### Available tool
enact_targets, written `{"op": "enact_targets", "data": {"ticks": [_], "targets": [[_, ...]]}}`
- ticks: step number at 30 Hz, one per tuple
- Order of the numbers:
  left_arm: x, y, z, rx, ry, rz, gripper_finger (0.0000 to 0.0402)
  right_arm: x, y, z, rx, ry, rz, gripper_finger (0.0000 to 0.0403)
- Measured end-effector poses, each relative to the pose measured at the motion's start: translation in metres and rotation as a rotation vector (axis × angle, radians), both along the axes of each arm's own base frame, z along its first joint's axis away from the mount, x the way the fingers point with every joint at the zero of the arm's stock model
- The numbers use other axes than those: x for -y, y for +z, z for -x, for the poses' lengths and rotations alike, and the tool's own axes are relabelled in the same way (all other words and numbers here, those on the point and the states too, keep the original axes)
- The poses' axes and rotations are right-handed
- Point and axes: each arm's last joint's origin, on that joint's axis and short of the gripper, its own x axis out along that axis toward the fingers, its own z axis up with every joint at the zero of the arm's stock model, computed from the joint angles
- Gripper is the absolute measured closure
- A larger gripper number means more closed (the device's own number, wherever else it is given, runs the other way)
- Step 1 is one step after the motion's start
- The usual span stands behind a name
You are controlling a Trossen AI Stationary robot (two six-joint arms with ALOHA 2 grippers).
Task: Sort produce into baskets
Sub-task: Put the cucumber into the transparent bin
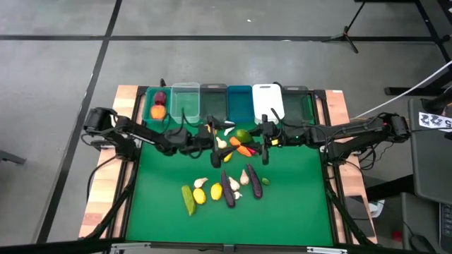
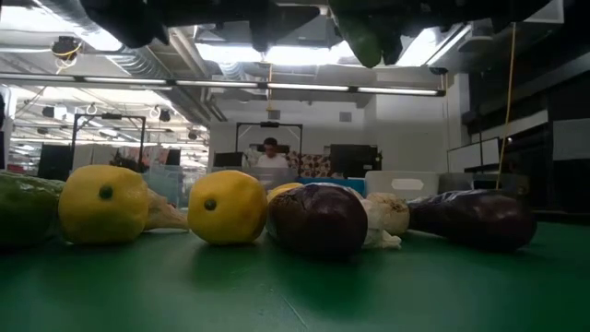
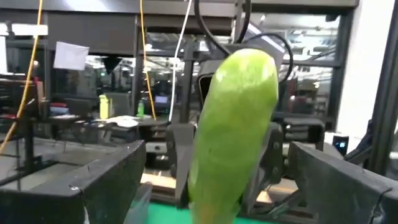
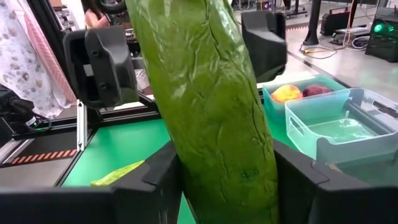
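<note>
Here, the right gripper [image 4: 217, 186] pinches a green cucumber [image 4: 205, 106] between its two dark fingers [image 4: 155, 186], the cucumber standing nearly upright and rising out of the jaws. In the high view this cucumber [image 1: 242, 135] shows as a bright green patch just in front of the row of baskets, below the blue basket [image 1: 239, 101], with the right gripper [image 1: 263, 141] beside it. The left gripper [image 1: 210, 137] faces it from the other side of the cucumber, its jaws spread wide with nothing between them; in the left wrist view its fingers [image 3: 93, 180] stand far apart on either side of the cucumber [image 3: 236, 124], which hangs a little beyond them.

Around the cucumber lie a carrot [image 1: 244, 149] and a few pale garlic pieces [image 1: 222, 143] on the green mat [image 1: 296, 197]. Farther from the baskets than the cucumber sits a cluster of produce: yellow lemons [image 1: 200, 196], another cucumber [image 1: 188, 200], dark eggplants [image 1: 227, 189] and more garlic [image 1: 245, 176].

Behind the cucumber, the baskets run in a line: teal-green [image 1: 150, 106], holding an orange and a dark red piece, then clear [image 1: 185, 101], grey [image 1: 212, 102], blue, white [image 1: 268, 101] and dark green [image 1: 298, 104].
</note>
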Motion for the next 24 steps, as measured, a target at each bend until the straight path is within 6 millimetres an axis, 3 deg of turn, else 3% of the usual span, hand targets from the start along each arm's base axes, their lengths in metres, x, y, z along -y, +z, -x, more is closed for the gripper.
{"op": "enact_targets", "data": {"ticks": [7, 15, 24], "targets": [[-0.005, 0.008, -0.01, 0.024, -0.015, -0.022, 0.0014, -0.001, 0.0, 0.0, -0.003, 0.026, -0.004, 0.0219], [-0.005, 0.002, -0.016, 0.002, -0.041, -0.032, 0.0019, -0.001, 0.0, 0.0, -0.003, 0.027, -0.004, 0.0219], [-0.007, 0.004, -0.015, 0.019, -0.041, -0.024, 0.0132, -0.001, 0.0, 0.0, -0.005, 0.043, -0.008, 0.0219]]}}
